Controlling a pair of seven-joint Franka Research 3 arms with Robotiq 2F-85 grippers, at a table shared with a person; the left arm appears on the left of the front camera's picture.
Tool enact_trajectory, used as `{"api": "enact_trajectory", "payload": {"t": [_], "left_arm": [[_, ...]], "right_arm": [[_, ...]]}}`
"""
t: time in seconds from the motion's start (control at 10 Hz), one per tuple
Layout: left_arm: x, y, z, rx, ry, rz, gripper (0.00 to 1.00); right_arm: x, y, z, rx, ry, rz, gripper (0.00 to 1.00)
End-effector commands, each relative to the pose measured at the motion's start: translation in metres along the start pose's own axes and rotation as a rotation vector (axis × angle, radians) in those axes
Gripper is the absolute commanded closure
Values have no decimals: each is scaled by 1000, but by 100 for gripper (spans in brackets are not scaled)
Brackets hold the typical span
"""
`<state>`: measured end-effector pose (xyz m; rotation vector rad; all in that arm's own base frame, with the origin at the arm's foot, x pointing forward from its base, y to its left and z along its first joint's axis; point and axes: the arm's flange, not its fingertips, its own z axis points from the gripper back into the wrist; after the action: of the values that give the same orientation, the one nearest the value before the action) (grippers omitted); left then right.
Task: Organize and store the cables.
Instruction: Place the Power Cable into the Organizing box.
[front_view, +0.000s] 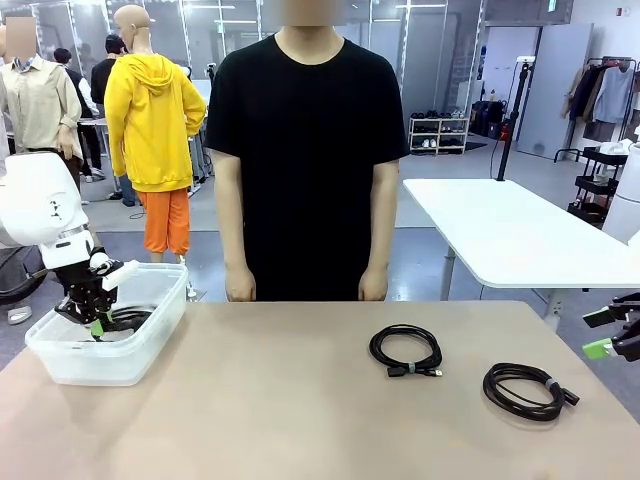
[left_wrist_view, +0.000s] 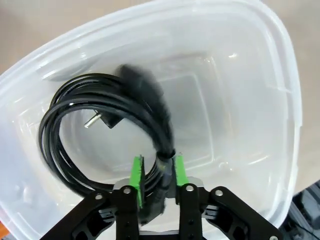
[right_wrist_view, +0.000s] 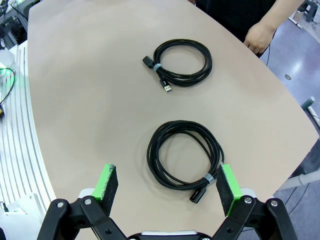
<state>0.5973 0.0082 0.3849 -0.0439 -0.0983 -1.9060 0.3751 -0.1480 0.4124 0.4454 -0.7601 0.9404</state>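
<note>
One coiled cable (left_wrist_view: 107, 130) is lowered into the clear bin (front_view: 150, 345) at the left, the left pincer (left_wrist_view: 157, 182) narrowly parted around it; two cables (front_view: 406, 352) (front_view: 528, 390) are left on the surface (front_view: 300, 420), the right pincer (right_wrist_view: 167, 187) held wide.

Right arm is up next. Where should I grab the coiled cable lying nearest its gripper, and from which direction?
Probably come straight down from above: the cable lies flat on the table, apart from the other coil. Pinch across the bundled strands beside the pale tie, where the loops are held together and the plug sticks out. The right gripper already stands open to the right of it.
</note>
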Motion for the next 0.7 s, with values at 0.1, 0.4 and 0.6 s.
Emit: {"api": "enact_trajectory", "payload": {"t": [0.1,0.4,0.6], "left_arm": [[-2,4,12,-5,-8,25,3],[0,-2,20,-12,-24,33,0],[3,-3,22,-5,-45,46,0]], "right_arm": [[3,-1,2,4,9,-9,0],[3,-1,2,4,9,-9,0],[3,-1,2,4,9,-9,0]]}}
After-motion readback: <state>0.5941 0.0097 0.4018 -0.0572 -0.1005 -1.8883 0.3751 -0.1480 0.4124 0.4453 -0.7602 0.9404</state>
